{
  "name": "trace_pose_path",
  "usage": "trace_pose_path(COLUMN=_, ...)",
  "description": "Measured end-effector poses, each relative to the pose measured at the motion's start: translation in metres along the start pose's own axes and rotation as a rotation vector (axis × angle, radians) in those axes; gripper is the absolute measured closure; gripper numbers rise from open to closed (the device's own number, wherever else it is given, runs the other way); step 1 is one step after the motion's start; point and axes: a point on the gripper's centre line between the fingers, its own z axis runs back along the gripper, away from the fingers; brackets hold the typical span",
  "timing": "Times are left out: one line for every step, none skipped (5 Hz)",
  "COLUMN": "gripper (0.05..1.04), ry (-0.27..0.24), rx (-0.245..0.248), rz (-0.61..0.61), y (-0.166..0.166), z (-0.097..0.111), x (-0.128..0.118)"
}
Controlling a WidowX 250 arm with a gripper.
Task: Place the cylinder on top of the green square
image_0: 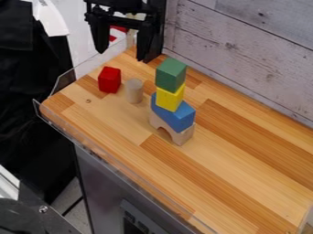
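The black gripper [122,51] hangs at the upper left, over the back end of the counter, open with its two fingers spread and nothing held between them. Below it, a pale wooden cylinder [134,91] stands upright on the wood. To the cylinder's right rises a stack topped by the green block [170,74]. Under the green block is a yellow block [169,98], then a blue block [174,115], with a natural wood arch [173,130] at the bottom.
A red block [109,79] stands left of the cylinder. The wooden counter [232,183] has a clear plastic rim along its left and front edges. A grey plank wall [245,50] runs behind it on the right.
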Motion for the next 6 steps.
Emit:
trace_pose_path(gripper=0.084, ry=0.038, rx=0.001, rz=0.001, y=0.000, z=-0.010, x=-0.002)
trace_pose_path(gripper=0.084, ry=0.062, rx=-0.008, rz=-0.018, y=-0.001, z=-0.023, x=0.002)
trace_pose_path(gripper=0.084, ry=0.076, rx=-0.008, rz=-0.026, y=-0.001, z=-0.031, x=0.004)
trace_pose_path(gripper=0.083, ry=0.087, rx=0.013, rz=-0.002, y=0.002, z=-0.041, x=0.008)
trace_pose_path(gripper=0.084, ry=0.098, rx=0.006, rz=-0.005, y=0.001, z=-0.052, x=0.011)
trace_pose_path(gripper=0.083, ry=0.124, rx=0.002, rz=-0.011, y=0.000, z=-0.062, x=0.012)
